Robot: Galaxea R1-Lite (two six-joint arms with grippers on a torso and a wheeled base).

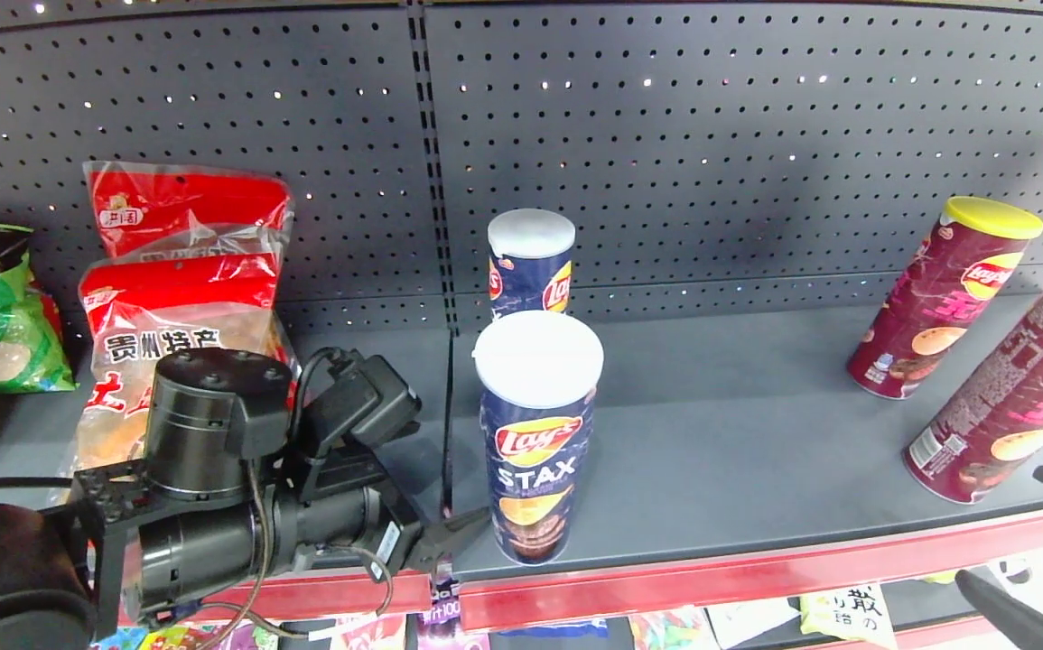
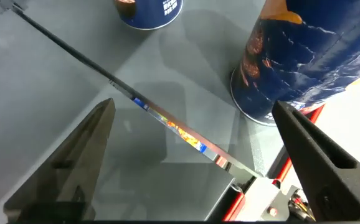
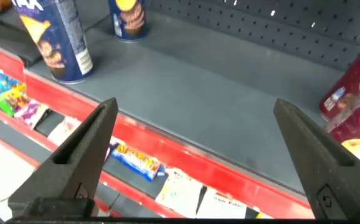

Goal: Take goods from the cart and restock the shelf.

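Left gripper (image 2: 192,104): fingers spread wide, nothing between them. It sits at the front lip of the shelf (image 1: 738,433), just beside the front blue can (image 1: 537,433), at the can's 8 o'clock. We see the rear blue can (image 1: 530,262) at its 12 o'clock, near the back panel. A maroon can (image 1: 941,298) and a nearer maroon can (image 1: 1004,397) stand at 3 o'clock, well apart. Right gripper (image 3: 195,102): spread, empty, before the lip.

Matt black left arm (image 1: 214,533), round-bodied
It has a drum-shaped joint (image 1: 205,411) with screws (image 1: 214,379) on its cap, a boxy camera (image 1: 363,397), looped cables (image 1: 255,542) and a small white label (image 1: 387,539); the left claw (image 2: 194,102) and right claw (image 3: 195,102) have dark tapered fingers (image 3: 74,162).
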